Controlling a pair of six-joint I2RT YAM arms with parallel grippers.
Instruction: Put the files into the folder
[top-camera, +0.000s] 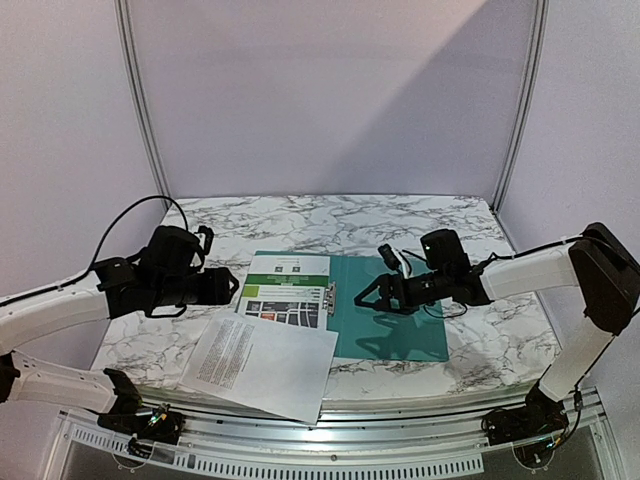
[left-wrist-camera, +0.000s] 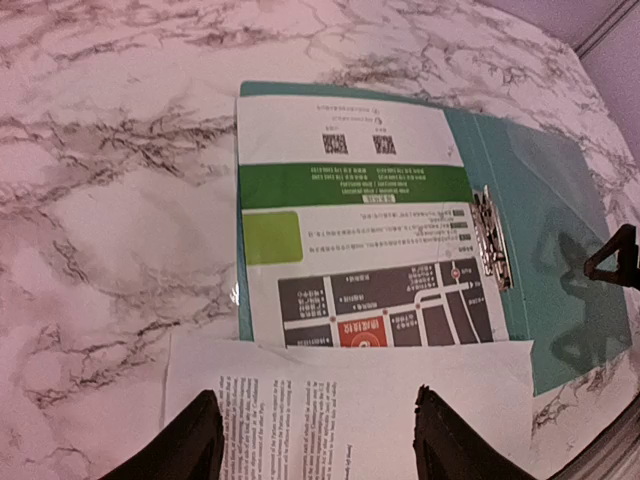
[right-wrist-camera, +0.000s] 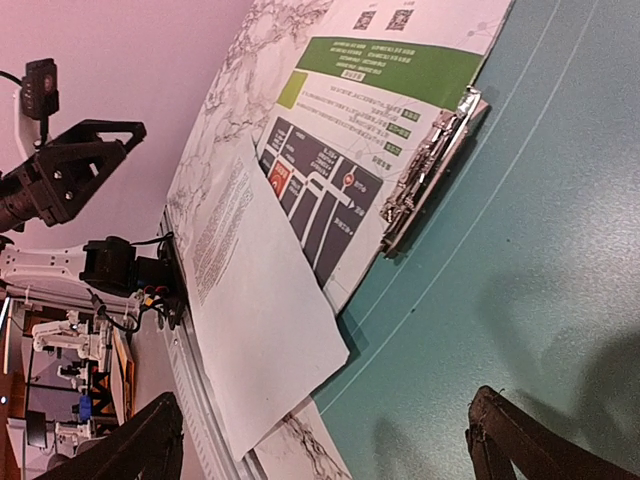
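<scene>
Left pincer: raised above the marble table, fingers apart, nothing between them, touching nothing.

White text sheet: seen from the left wrist, it lies under and between that pincer's fingers. It sits askew, its far edge lapping over the near edge of the green-header sheet.

Green-header sheet: just ahead of the left pincer's tips, flat on the left half of the opened teal folder. A teal border shows along two of its sides. The metal clip sits at its edge on the side away from the left pincer.

Right pincer: jaws spread wide and empty, hanging over the bare half of the folder. The clip is just beyond its tips, with both sheets further on.
</scene>
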